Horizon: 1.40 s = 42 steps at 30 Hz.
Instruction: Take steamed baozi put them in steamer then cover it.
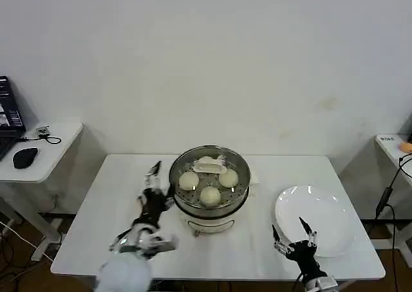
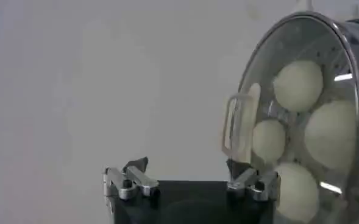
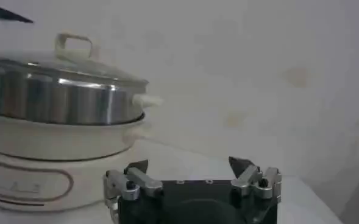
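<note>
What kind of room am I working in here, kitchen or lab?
Probably a lab or office test space, not a kitchen: a bare white wall, a plain white table holding the steamer, and a side desk with a laptop.

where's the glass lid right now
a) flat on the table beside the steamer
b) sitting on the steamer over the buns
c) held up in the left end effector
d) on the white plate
b, the cover rests on the steamer with the steamed baozi visible through the glass, and both the left end effector and the right end effector are open and holding nothing.
</note>
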Available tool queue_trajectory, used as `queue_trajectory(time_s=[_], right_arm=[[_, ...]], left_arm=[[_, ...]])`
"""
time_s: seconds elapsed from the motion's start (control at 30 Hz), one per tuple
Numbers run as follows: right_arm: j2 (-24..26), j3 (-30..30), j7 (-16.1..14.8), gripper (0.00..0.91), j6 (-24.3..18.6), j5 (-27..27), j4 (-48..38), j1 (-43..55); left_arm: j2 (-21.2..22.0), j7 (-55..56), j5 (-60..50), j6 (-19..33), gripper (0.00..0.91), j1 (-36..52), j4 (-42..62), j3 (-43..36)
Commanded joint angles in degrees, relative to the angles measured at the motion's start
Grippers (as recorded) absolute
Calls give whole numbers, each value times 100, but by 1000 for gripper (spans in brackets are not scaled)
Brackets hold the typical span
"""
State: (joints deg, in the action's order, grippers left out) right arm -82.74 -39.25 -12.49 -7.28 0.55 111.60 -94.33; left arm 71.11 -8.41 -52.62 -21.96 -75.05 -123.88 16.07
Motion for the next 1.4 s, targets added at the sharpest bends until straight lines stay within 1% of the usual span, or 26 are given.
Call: queue_trajectory(time_s=[0.03, 0.07, 0.1, 0.17, 0.23, 0.3, 0.4, 0.53, 0.73, 0.9, 1.1, 1.23, 1.33, 1.37, 1.4], right_arm=[[198, 157, 1, 907, 108, -97, 259, -282], [207, 159, 0, 907, 100, -99, 268, -308], [214, 149, -2, 907, 77, -91, 273, -340], [238, 122, -7, 907, 70, -92, 305, -408], [262, 89, -13, 907, 84, -119, 374, -494], [295, 47, -20, 907, 141, -184, 450, -594], [347, 18, -28, 907, 231, -303, 542, -700], [389, -3, 8, 907, 370, -469, 682, -788], [402, 2, 32, 907, 439, -472, 734, -840], [388, 15, 28, 907, 432, -461, 735, -818], [373, 73, 20, 907, 449, -448, 750, -801], [371, 148, 63, 907, 546, -515, 754, -811], [378, 170, 159, 907, 615, -703, 778, -786], [397, 184, 187, 907, 727, -803, 809, -778], [409, 198, 187, 907, 733, -827, 817, -778]], left_arm=[[7, 2344, 7042, 2032, 907, -1747, 876, 2822], [61, 2376, 7059, 2319, 907, -1818, 965, 2854], [106, 2371, 7109, 2450, 907, -1885, 971, 2870], [199, 2321, 7236, 2484, 907, -2001, 877, 2875], [318, 2284, 7166, 2410, 907, -2075, 773, 2892], [370, 2286, 7128, 2440, 907, -2235, 706, 2868], [387, 2257, 6967, 2556, 907, -2466, 725, 2785], [406, 2197, 6734, 2542, 907, -2648, 747, 2619], [424, 1941, 6398, 2512, 907, -2831, 693, 2467], [474, 1749, 6252, 2610, 907, -2807, 716, 2439], [552, 1687, 6050, 2574, 907, -2855, 601, 2421], [614, 1688, 5959, 2545, 907, -2883, 628, 2349], [623, 1642, 5858, 2528, 907, -2894, 638, 2323], [625, 1612, 5805, 2506, 907, -2884, 643, 2314], [632, 1614, 5791, 2491, 907, -2870, 643, 2301]])
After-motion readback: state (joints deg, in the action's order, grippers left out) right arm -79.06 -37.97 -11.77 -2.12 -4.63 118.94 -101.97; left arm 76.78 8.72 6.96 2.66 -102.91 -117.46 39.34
